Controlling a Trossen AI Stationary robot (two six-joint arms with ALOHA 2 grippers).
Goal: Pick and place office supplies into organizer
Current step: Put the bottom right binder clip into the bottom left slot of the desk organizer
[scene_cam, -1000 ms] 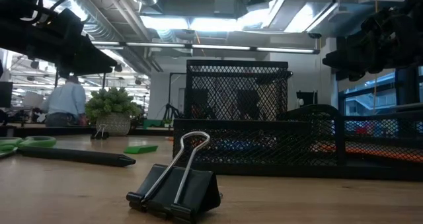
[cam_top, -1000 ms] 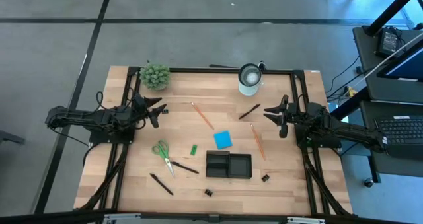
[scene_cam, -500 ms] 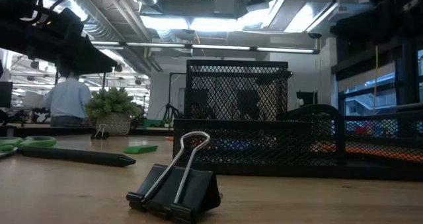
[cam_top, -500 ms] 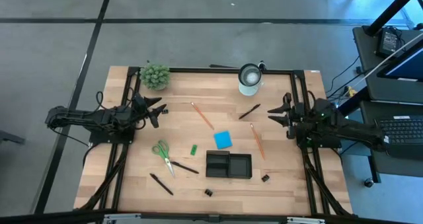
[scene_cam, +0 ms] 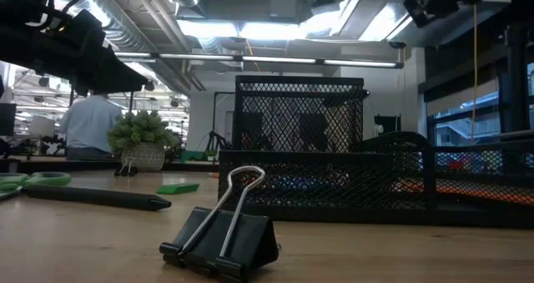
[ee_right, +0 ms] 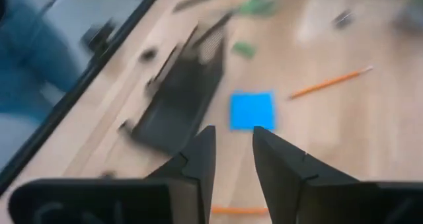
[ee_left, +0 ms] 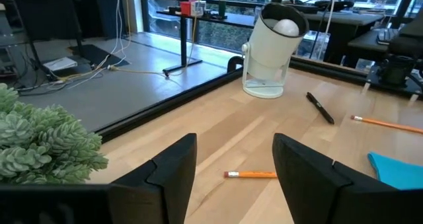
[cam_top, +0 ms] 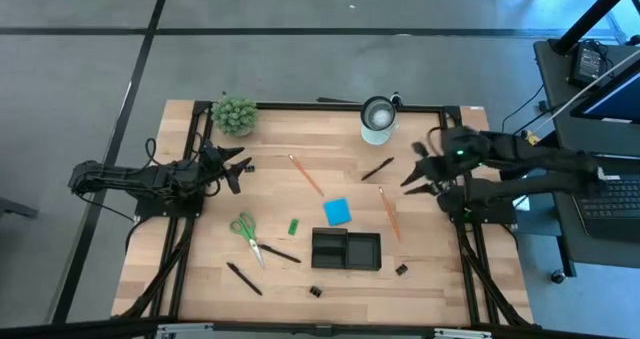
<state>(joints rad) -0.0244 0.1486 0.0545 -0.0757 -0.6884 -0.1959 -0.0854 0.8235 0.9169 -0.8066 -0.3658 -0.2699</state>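
The organizer sits near the table's front edge, both compartments looking bare, though the mesh makes that hard to swear to. Beside its far left corner lies the blue note pad; the scissors and green block lie to its left, a pencil to its right. The right gripper hangs beyond that pencil, fingers narrowly parted, holding nothing. The left gripper waits far left, fingers half open.
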